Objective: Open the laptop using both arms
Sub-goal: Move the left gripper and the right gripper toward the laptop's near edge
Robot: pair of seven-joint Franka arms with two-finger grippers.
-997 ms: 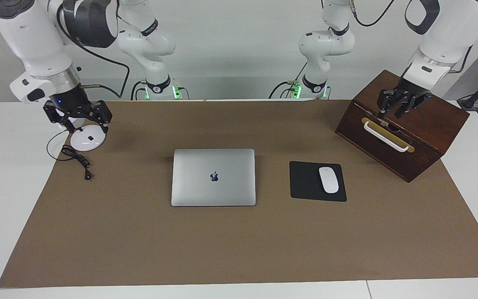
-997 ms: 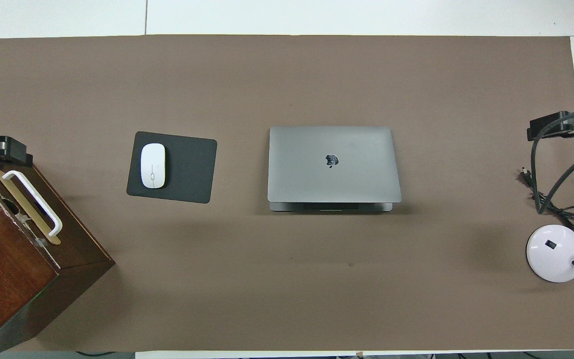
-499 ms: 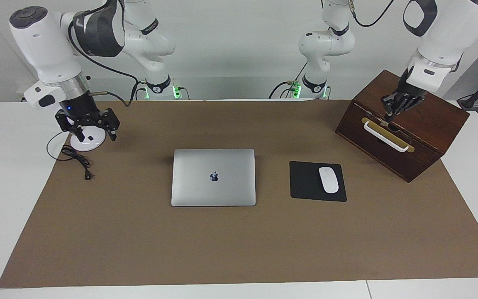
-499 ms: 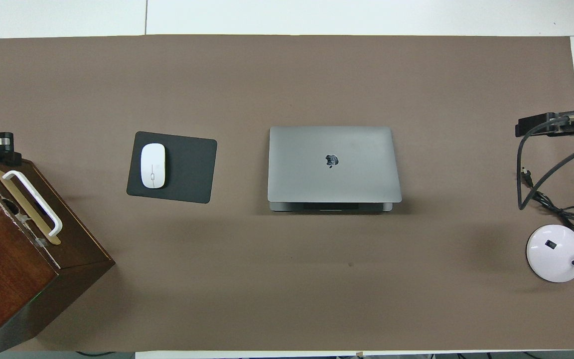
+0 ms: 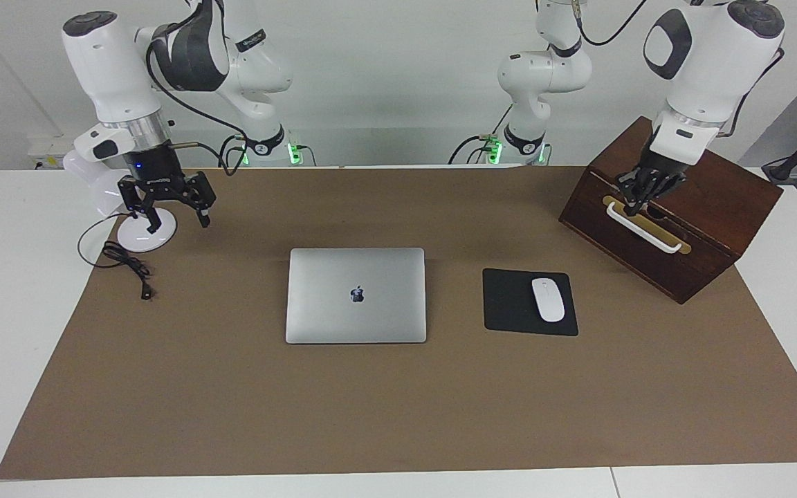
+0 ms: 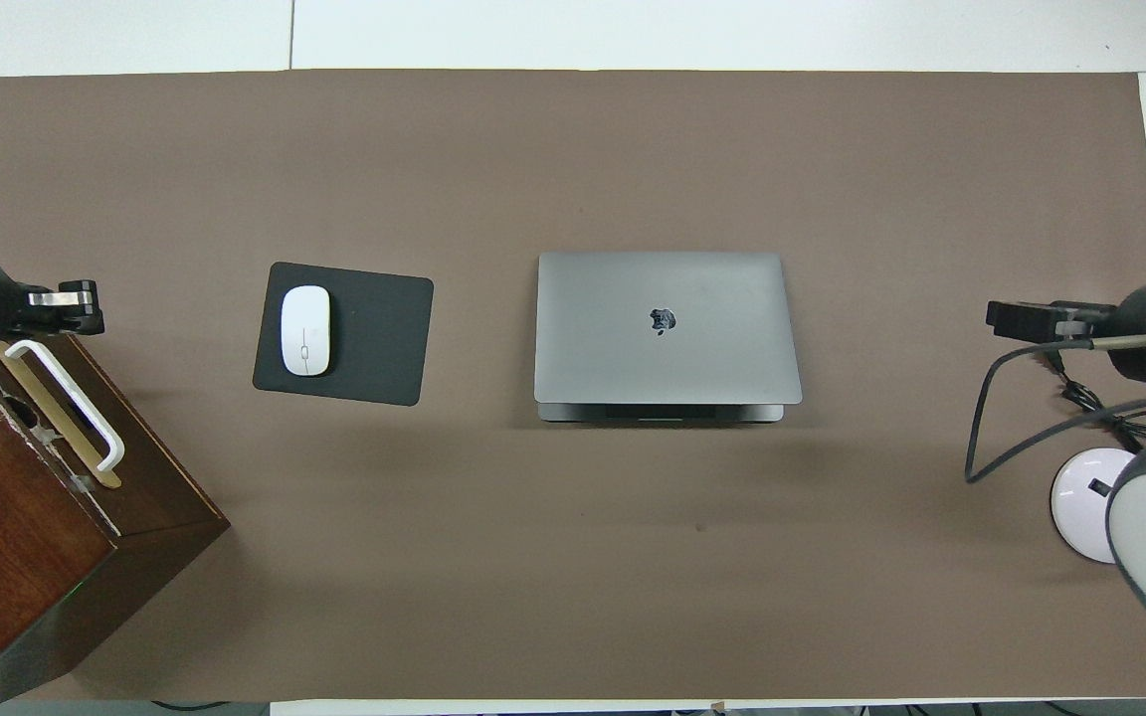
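You have open brown mat point(image 5: 398, 408) all around the closed silver-grey laptop point(image 5: 355, 295) at the table's middle. Beside it toward the left arm's end lies a black mouse pad point(image 5: 509, 304) with a white mouse point(image 5: 548, 299). A dark wooden box point(image 5: 675, 207) blocks that end's robot-side corner; a white round lamp base point(image 5: 144, 235) and black cable point(image 5: 129, 266) crowd the right arm's.

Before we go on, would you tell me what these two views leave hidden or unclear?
- Laptop: lid down in both views, so keys and screen are hidden.
- Wooden box: overhead view's edge cuts it off; its inside is unseen in either view.
- Lamp base: overhead, the right arm partly covers it.
- Left gripper: over the box's handle; contact cannot be told.
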